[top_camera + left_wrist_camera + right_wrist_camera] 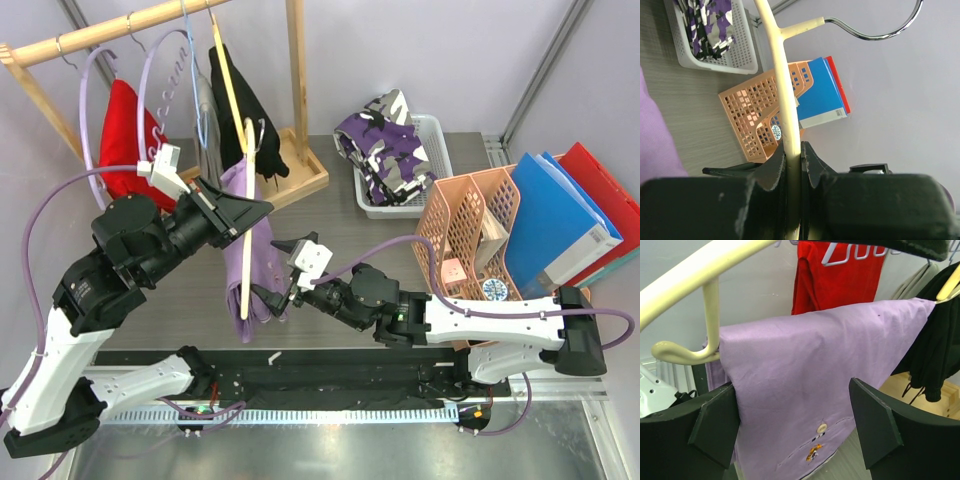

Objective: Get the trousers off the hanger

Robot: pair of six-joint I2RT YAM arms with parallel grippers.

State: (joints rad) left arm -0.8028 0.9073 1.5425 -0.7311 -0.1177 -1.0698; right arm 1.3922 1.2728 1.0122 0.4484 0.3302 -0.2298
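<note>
The left end effector (794, 167), clamped on the cream hanger (781, 75), holds it out so the lilac trousers (805, 360) hang just ahead of the right end effector (795, 426), jaws apart for a pull

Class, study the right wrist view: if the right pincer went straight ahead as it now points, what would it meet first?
Most likely the lilac trousers, draped over the cream hanger directly ahead of the open right pincer; the exact gap is unclear.
</note>
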